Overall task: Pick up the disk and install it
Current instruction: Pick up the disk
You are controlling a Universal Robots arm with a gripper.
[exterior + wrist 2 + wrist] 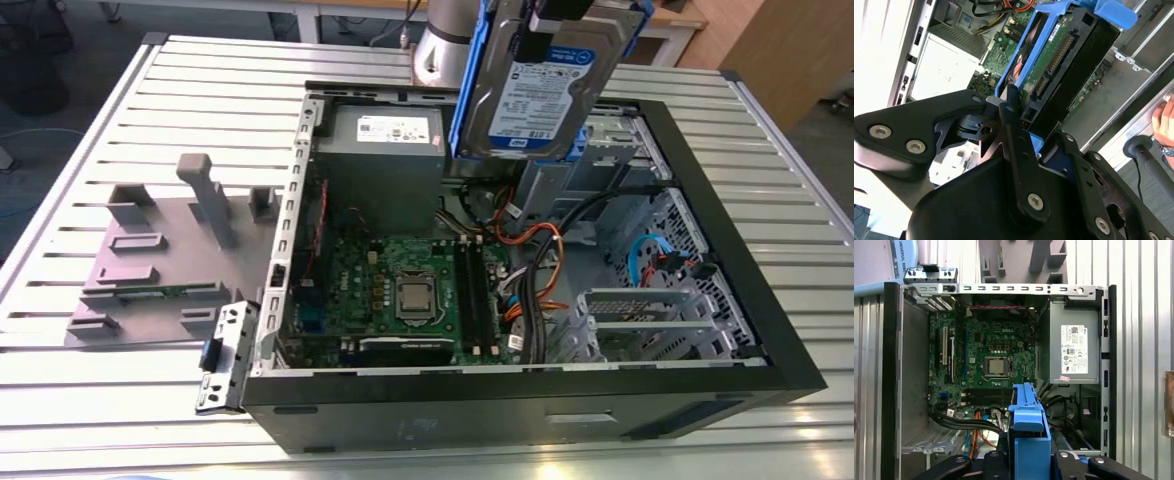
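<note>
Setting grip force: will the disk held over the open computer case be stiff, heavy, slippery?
Probably stiff and heavy for its size: the disk is a flat metal slab, unbent in the gripper. Its blue carrier looks smooth plastic, so it may slip.

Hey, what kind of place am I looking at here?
Probably a robotics lab or test bench: an open computer case sits on a slatted metal table, a grey fixture lies beside it, and the gripper holds the disk above the case.
</note>
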